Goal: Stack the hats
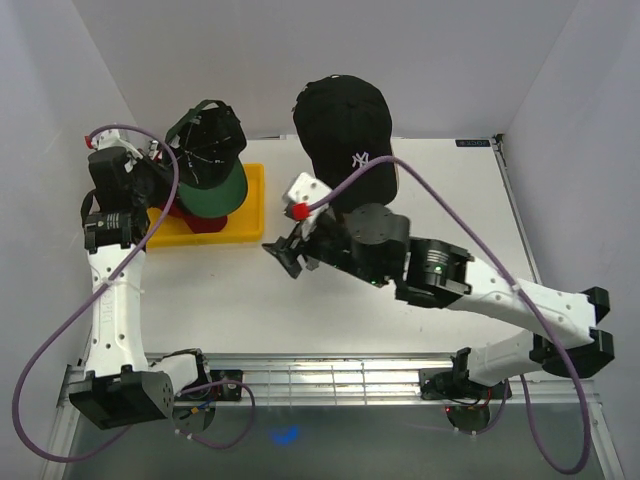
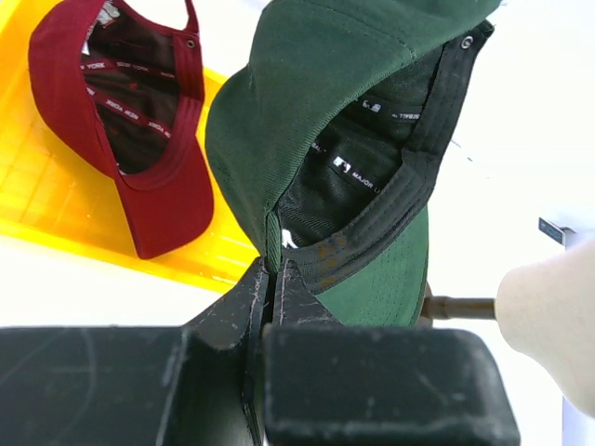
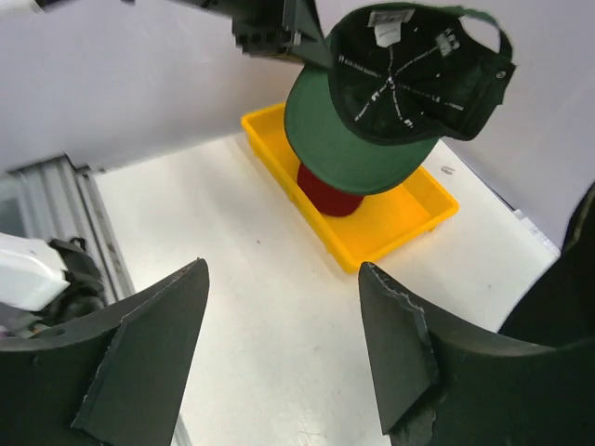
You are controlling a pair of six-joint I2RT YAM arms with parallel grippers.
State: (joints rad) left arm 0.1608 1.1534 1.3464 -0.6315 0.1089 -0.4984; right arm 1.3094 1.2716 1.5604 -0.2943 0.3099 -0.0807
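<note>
One dark green cap (image 1: 208,160), inverted with its black lining up, hangs pinched by its crown's edge in the left gripper (image 2: 270,277) near the far-left corner; the right gripper (image 3: 284,271) gapes.

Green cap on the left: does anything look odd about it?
Yes: the green cap hangs in the air with its lining showing, pinched at its edge by the left hand, above the red cap in the tray.

The top view looks down over the whole counter (image 1: 250,295); both wrist views share the green hat (image 1: 222,190), the left close up, the right from farther off.
</note>
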